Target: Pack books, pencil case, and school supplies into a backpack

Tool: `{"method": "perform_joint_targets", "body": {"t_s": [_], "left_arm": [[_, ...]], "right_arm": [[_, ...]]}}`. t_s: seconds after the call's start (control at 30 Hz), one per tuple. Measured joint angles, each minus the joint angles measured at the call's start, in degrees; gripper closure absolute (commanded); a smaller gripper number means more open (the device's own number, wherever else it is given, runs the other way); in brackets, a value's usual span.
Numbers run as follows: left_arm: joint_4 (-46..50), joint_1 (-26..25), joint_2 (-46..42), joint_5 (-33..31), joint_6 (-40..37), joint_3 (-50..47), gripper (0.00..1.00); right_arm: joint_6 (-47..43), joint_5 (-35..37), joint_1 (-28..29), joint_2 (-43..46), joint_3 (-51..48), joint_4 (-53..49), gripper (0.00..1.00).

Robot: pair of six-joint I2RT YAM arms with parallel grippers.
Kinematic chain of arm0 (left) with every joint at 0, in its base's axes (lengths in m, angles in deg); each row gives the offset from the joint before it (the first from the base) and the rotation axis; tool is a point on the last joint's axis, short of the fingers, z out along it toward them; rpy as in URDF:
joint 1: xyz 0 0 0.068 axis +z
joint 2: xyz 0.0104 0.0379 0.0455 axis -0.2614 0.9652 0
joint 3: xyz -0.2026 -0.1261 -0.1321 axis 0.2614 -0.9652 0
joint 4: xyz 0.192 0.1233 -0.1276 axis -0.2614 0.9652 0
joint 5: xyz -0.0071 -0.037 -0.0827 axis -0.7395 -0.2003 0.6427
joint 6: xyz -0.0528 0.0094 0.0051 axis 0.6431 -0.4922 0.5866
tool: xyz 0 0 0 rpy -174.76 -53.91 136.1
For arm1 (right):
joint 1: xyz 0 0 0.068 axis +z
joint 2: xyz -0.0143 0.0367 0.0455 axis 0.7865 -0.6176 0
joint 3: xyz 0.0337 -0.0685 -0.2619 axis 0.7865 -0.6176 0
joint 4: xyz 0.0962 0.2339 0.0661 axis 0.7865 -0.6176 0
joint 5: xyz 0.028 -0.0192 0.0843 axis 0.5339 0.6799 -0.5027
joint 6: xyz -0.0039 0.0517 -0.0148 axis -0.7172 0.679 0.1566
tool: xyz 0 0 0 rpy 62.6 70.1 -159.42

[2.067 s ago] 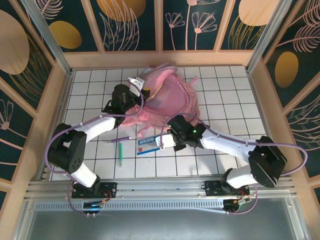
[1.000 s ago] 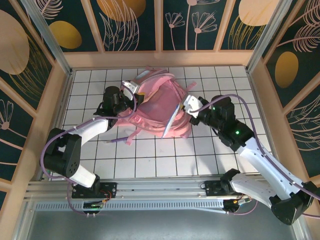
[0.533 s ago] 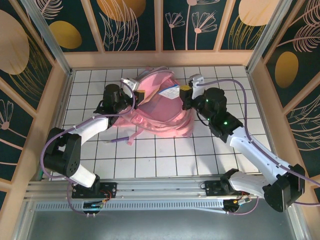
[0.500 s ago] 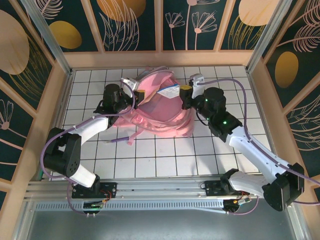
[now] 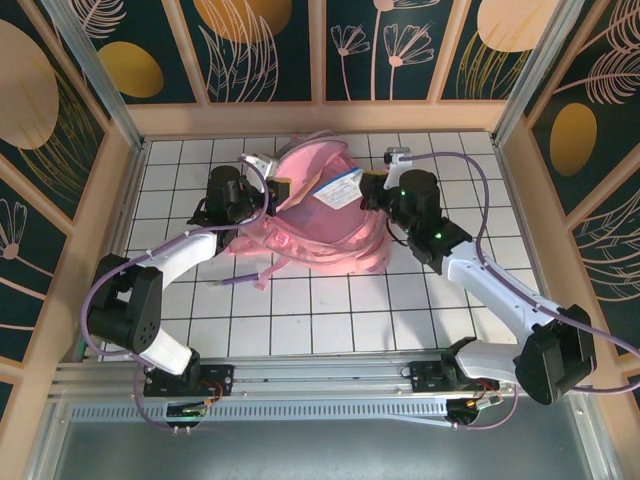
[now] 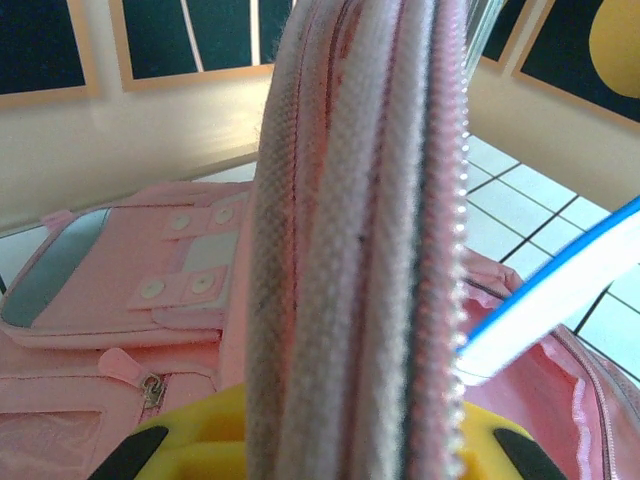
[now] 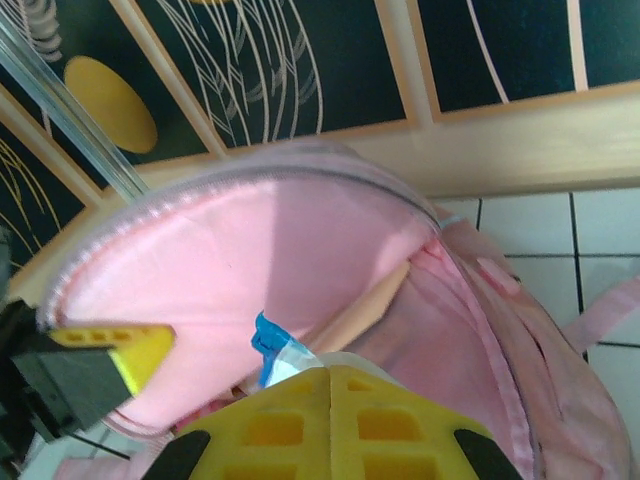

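The glossy pink backpack [image 5: 325, 225] lies in the middle of the tiled floor with its top opening held wide. My left gripper [image 5: 264, 187] is shut on the zippered rim [image 6: 360, 230] of that opening, yellow pads either side of the fabric. My right gripper [image 5: 366, 191] is shut on the white-and-blue packet [image 5: 340, 187], which hangs tilted over the opening. The packet's blue corner [image 7: 272, 349] pokes out past my right fingers [image 7: 290, 410] toward the pink lining [image 7: 250, 250]. A peach-pink soft shape [image 7: 365, 305] lies inside the bag. The navy booklet and green pen are out of view.
Pink straps [image 5: 272, 268] trail from the backpack's near side toward the left arm, with a thin dark strip [image 5: 231, 282] on the tiles beside them. Wooden walls [image 5: 320, 118] enclose the floor on three sides. My left pad [image 7: 110, 355] shows at the opening's edge.
The right gripper carried the packet from the tiles in front of the backpack up and over to its opening, and in the last half second pushed it slightly further in. The left gripper kept holding the rim.
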State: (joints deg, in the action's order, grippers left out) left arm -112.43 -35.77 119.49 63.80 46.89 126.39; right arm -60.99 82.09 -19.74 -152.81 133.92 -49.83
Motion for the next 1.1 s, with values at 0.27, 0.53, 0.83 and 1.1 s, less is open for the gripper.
{"method": "perform_joint_targets", "body": {"t_s": [0.27,0.53,0.83,1.1], "left_arm": [[0.70,0.00,0.50,0.48,1.97,1.73,1.00],[-0.31,0.00,1.33,0.39,6.97,1.79,1.00],[-1.11,0.00,2.45,1.14,10.01,2.03,1.00],[0.02,0.00,2.58,1.16,10.19,3.17,1.00]], "right_arm": [[-7.76,9.31,0.00,-2.40,-3.43,2.23,1.00],[-21.92,29.49,5.35,-13.79,-2.38,12.70,1.00],[-35.39,41.18,8.66,-18.99,1.70,23.32,1.00],[-43.10,36.37,5.16,-19.45,7.41,27.58,1.00]]}}
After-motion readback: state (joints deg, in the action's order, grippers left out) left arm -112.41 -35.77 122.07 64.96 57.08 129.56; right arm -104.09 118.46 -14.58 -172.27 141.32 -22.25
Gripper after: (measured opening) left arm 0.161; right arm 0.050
